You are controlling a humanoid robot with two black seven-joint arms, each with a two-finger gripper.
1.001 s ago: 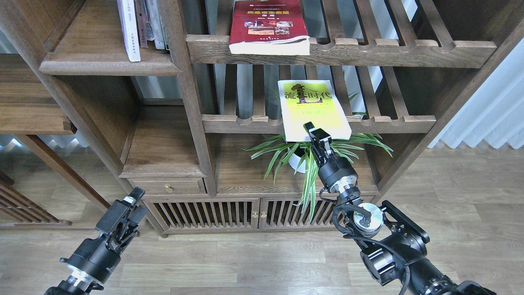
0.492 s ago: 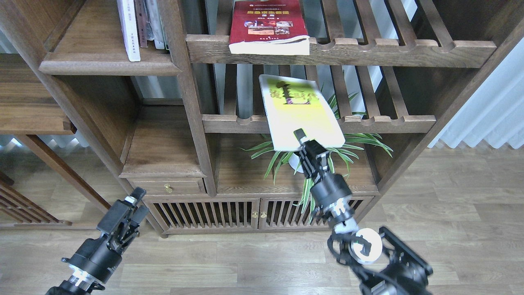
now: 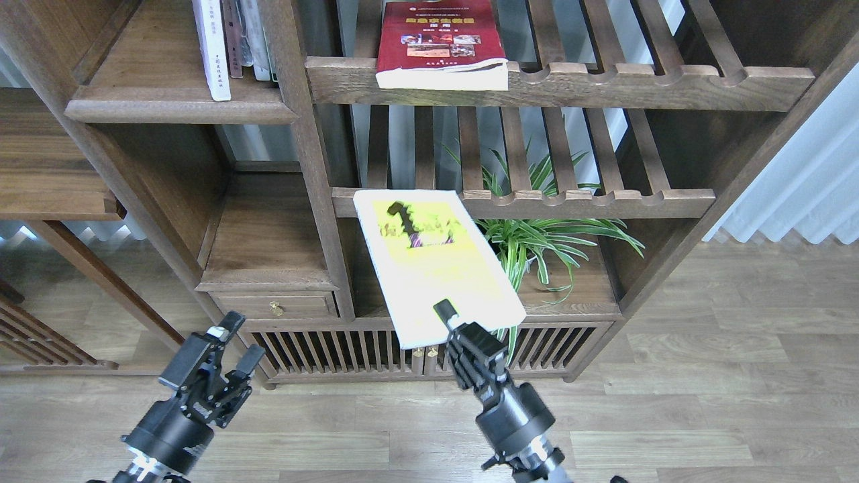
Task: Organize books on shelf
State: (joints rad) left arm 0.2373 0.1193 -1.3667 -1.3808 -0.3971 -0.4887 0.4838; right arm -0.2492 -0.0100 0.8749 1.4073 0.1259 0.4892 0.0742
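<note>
My right gripper is shut on the near edge of the yellow-green book with dark characters, holding it flat in the air in front of the cabinet, clear of the slatted racks. The dark red book lies on the upper slatted rack, its edge overhanging the front rail. A white book stands upright with other books on the solid dark-brown shelf at the upper left. My left gripper is open and empty, low at the left above the floor.
A potted spider plant stands in the lower compartment behind the held book. The slatted racks have notched front rails. A small drawer and slatted cabinet doors are below. A thick post divides the shelving.
My right gripper has pulled the yellow-green book off the lower slatted rack, to the left toward me. My left gripper has opened slightly and shifted a little.
</note>
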